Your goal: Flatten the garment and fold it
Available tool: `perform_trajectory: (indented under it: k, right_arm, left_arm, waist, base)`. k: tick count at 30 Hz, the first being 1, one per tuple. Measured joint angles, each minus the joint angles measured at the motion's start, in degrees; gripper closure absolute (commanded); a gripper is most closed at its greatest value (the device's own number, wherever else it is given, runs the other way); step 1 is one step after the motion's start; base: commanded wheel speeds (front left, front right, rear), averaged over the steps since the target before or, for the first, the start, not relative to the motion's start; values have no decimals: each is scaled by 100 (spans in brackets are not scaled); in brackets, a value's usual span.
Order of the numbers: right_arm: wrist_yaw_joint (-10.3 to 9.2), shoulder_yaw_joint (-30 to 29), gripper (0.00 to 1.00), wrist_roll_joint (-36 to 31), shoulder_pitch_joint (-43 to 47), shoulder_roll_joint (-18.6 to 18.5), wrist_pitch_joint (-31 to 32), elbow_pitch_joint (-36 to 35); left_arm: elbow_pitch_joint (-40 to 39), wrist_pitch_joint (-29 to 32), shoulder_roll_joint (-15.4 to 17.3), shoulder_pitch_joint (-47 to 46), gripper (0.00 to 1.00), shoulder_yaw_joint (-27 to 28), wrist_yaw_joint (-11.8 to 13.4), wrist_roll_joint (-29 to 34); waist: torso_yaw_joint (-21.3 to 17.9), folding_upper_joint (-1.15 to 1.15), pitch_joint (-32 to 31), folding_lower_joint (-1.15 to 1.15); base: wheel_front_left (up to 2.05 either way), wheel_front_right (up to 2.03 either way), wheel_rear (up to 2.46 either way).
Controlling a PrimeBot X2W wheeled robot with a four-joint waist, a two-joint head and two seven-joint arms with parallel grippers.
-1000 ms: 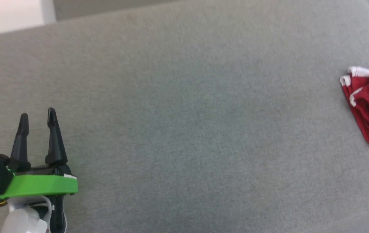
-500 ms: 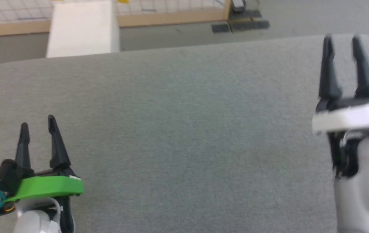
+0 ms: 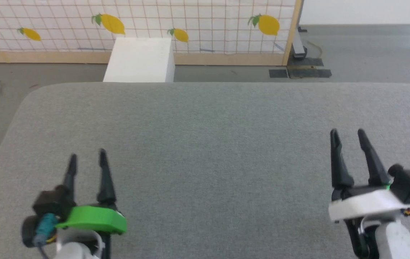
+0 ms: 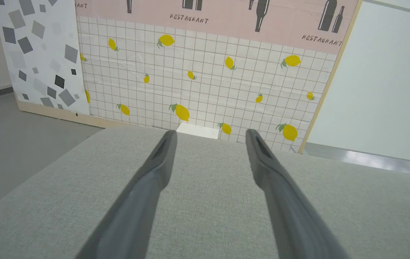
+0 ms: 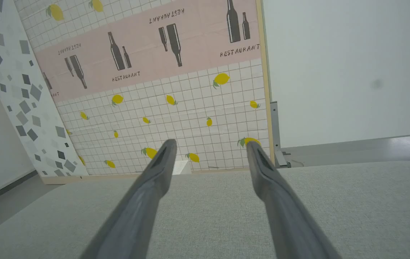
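Holds the left gripper [image 3: 87, 155] low at the left above the grey worktop [image 3: 205, 144], jaws spread wide with nothing between them. Looks straight across the worktop to a white box [image 3: 140, 61] and a lemon-print panel [image 3: 190, 25] past its far edge, unlike a second ago with mostly grey cloth, the left gripper and the red garment in view. Reads as the head turning and lifting, not as things shifting. Takes in the right gripper [image 3: 347, 132] at the lower right, jaws likewise wide and empty, fingers pointing away over bare cloth. Places the garment, going by the head view of a second ago, as a folded red bundle on the worktop off to the robot's right, probably beyond the right gripper. Means the task is done: nothing held, the garment already folded. Calls next, by this judgement, for drawing back both empty grippers and leaving the folded garment where it lies.
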Motion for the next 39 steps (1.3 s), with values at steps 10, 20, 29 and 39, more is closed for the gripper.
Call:
perform_trajectory:
  k: [10, 20, 29, 39]
  right_arm:
    - [0, 26, 0, -456, 491, 1, -1, -66]
    - [0, 49, 0, -501, 571, 1, -1, 81]
    - [0, 56, 100, -498, 571, 1, 2, 86]
    - [0, 58, 100, -508, 571, 1, 87, 62]
  left_arm:
    - [287, 0, -101, 108, 0, -291, -20, 169]
    - [459, 0, -108, 142, 0, -294, -15, 245]
    - [509, 9, -111, 140, 100, -314, -42, 244]
    - [472, 98, -111, 140, 100, -311, -42, 272]
  waist:
    - [58, 0, 39, 0]
    - [58, 0, 100, 0]
    - [60, 0, 123, 0]
    - [59, 0, 109, 0]
  base:
    - [0, 0, 0]
    - [0, 0, 0]
    - [0, 0, 0]
    - [0, 0, 0]
